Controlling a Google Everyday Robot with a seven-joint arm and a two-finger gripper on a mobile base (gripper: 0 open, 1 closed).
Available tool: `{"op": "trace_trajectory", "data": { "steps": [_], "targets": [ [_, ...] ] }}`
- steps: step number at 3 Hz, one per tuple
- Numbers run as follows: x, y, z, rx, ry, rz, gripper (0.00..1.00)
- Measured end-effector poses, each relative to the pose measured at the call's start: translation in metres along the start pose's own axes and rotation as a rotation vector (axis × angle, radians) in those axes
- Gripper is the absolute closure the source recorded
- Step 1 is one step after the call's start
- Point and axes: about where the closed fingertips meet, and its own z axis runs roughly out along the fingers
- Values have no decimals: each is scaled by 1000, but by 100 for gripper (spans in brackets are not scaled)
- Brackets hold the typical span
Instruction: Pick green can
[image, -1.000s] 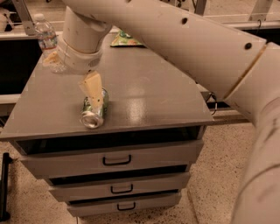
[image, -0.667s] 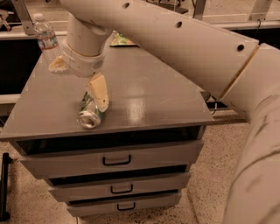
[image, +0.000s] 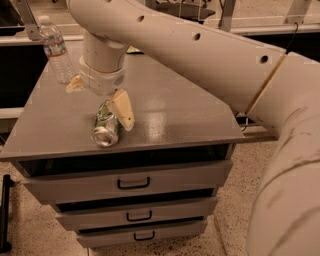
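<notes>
Gripper hangs spread open over the small green-and-white aluminium drink can, which lies on its side toward 7 o'clock of the grey worktop, silver end facing 6 o'clock. Light, thin-walled and slick, it would likely roll; take it across the mid-body.

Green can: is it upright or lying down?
The green can lies on its side, silver end facing the camera; the gripper is over it.
</notes>
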Motion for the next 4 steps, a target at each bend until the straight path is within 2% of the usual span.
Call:
{"op": "trace_trajectory", "data": {
  "steps": [1, 2, 3, 4],
  "targets": [
    [2, 7, 12, -56, 21, -26, 0],
    [7, 16, 19, -110, 46, -42, 18],
    [13, 21, 16, -133, 66, -42, 40],
    [18, 22, 2, -113, 76, -17, 64]
  ]
}}
